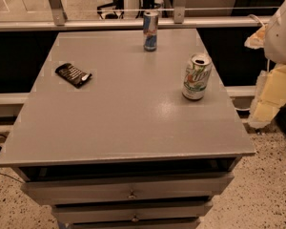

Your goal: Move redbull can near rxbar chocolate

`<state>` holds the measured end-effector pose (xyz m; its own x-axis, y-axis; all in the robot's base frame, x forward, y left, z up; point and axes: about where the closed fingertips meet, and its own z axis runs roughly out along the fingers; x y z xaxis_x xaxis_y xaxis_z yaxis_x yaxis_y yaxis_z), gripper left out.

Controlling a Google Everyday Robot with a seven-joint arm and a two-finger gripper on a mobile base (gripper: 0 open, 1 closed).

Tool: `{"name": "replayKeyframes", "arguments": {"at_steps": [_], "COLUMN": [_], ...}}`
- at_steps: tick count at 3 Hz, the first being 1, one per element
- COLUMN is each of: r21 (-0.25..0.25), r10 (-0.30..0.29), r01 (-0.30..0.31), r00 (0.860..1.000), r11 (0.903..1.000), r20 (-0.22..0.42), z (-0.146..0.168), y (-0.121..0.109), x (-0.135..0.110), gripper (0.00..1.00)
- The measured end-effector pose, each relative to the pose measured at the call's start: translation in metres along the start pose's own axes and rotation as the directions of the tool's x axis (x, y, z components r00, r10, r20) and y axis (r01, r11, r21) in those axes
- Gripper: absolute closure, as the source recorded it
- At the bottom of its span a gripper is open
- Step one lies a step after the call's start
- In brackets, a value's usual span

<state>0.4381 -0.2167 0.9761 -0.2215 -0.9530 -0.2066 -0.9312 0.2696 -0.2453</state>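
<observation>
The redbull can [150,31] stands upright at the far edge of the grey table [133,123], near the middle. The rxbar chocolate [73,75] lies flat on the left part of the table, well to the left of the can and nearer to me. My arm's white shell [282,32] shows at the right edge of the view. The pale gripper [271,97] hangs below it, off the table's right side and far from both things. It holds nothing that I can see.
A wider white-and-green soda can [197,77] stands upright near the table's right edge. Drawers [131,191] sit under the tabletop at the front. A rail [133,24] runs behind the table.
</observation>
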Motion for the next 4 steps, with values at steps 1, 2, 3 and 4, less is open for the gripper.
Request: {"name": "replayKeyframes", "arguments": {"at_steps": [1, 2, 3, 4], "r21": [0.001, 0.011, 0.011, -0.040], "r10": [0.000, 0.004, 0.011, 0.086], "r01": [0.000, -0.005, -0.013, -0.076], "r00": [1.000, 1.000, 0.975, 0.923], "r11": [1.0000, 0.9999, 0.9999, 0.9963], "r20": [0.002, 0.027, 0.222, 0.375], "z": [0.000, -0.002, 0.006, 0.009], "y": [0.000, -0.001, -0.040, -0.074], "x": [0.000, -0.004, -0.049, -0.083], "gripper": [0.00, 0.00, 0.00, 0.00]}}
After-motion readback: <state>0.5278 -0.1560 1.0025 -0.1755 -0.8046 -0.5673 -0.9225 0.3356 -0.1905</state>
